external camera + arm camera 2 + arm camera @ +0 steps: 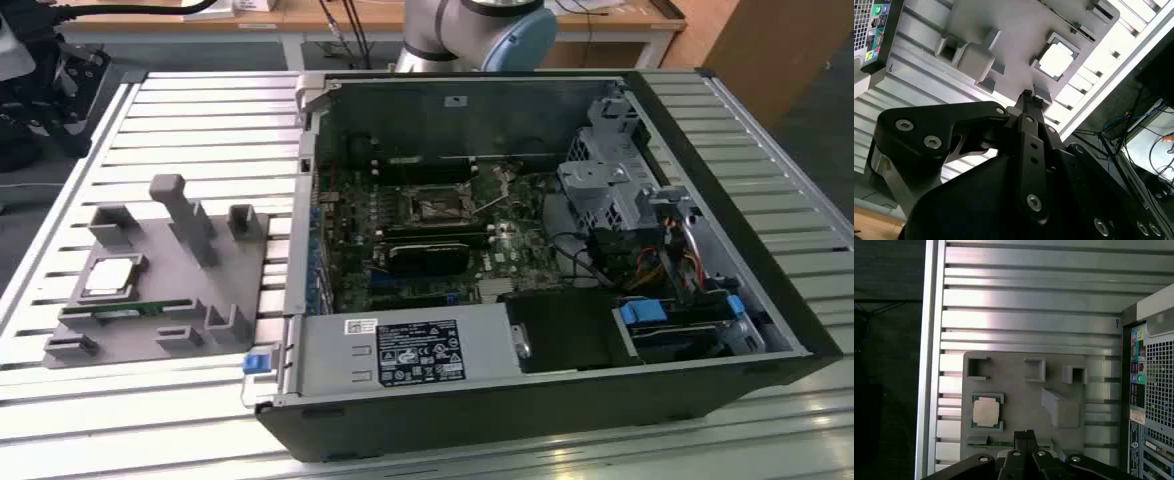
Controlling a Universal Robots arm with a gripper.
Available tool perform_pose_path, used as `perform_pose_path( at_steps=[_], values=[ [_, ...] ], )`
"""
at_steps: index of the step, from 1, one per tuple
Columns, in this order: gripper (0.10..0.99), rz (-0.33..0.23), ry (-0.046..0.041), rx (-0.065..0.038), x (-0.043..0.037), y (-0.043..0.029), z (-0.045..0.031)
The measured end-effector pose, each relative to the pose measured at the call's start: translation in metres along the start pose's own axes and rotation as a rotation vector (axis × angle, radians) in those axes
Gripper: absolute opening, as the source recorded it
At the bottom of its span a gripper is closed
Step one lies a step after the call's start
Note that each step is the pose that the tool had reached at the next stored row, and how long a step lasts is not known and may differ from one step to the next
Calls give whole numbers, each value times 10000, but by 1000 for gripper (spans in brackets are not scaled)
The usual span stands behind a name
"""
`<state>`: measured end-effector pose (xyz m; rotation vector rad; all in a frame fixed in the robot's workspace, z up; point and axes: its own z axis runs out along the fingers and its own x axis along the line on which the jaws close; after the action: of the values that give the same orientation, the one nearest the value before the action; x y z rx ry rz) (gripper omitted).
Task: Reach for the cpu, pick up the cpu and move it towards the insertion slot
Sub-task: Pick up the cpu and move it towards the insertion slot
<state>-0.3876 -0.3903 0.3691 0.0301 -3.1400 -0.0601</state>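
The cpu (114, 277) is a silvery square chip lying flat in a recess of the grey plastic block (167, 265), on the exterior view's left. It also appears in both wrist views, as the cpu (986, 412) and the cpu (1056, 59). My gripper (1024, 434) hovers well above the block's edge, beside the chip and apart from it. Its black fingertips (1029, 97) are pressed together with nothing between them. The insertion slot (438, 207) is the metal-framed square socket on the motherboard inside the open computer case.
The open black computer case (534, 400) lies on a slatted aluminium table (200, 110). A thin green memory stick (127, 312) sits in the block next to the chip. Raised posts (187, 225) stand on the block. The arm's base (481, 35) rises behind the case.
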Motion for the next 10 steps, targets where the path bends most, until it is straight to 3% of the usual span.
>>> perform_pose_path(
  at_steps=[4, 10],
  values=[
    [106, 3, 1, 1, 13, 1, -1],
    [106, 0, 0, 0, 135, 2, 3]
  ],
)
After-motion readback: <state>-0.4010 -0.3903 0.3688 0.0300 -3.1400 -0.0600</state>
